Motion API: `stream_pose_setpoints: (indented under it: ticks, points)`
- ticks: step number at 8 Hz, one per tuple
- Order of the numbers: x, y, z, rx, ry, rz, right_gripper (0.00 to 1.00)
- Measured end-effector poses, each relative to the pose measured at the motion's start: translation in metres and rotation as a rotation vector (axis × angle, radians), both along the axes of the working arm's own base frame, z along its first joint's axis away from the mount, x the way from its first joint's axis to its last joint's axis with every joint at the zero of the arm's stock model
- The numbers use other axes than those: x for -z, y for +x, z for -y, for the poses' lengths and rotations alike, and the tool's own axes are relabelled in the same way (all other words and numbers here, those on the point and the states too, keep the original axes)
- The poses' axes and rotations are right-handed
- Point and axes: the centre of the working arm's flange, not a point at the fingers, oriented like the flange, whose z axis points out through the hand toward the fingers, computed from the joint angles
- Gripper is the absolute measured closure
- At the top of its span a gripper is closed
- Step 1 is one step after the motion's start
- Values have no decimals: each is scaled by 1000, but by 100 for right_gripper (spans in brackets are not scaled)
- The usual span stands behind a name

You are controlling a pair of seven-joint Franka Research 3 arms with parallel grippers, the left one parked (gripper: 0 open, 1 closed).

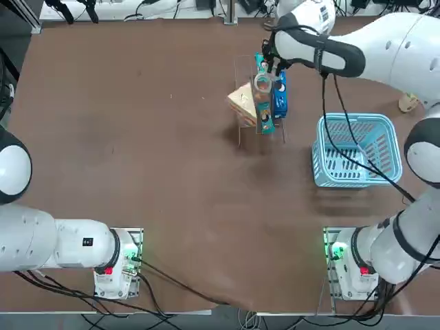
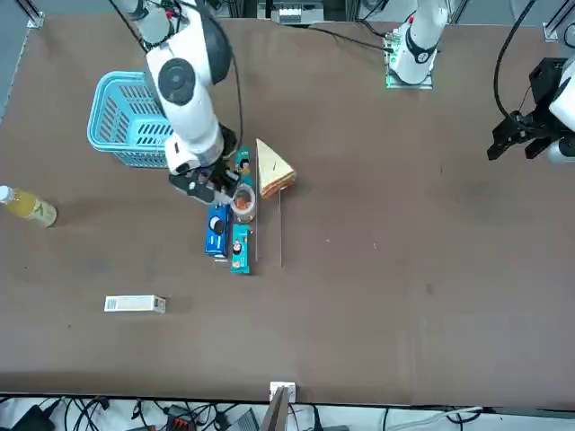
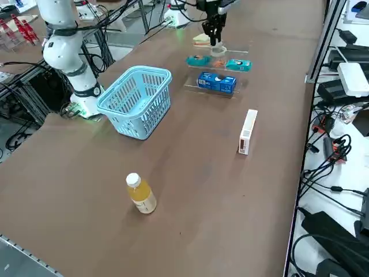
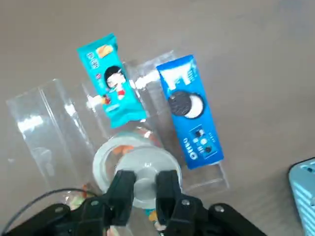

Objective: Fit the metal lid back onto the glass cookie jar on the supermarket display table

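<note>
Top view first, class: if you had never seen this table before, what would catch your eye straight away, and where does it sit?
The right gripper hangs over the glass cookie jar at the table's far side, its jaws closed on the metal lid at the jar's mouth. Around the jar lie a teal snack packet, a blue biscuit pack and a wrapped sandwich. A pale blue basket stands nearer the working arm's base.
</note>
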Motion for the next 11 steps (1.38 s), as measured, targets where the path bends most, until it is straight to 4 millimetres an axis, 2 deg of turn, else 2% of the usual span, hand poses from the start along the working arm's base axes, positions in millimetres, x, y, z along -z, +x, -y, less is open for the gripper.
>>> stream_pose_setpoints:
  ticks: [4,8,11]
  points:
    - [17,0,-25,7,-5,-13,72]
    - [21,2,-25,8,-20,-8,72]
    - [29,-4,-34,5,-27,-16,72]
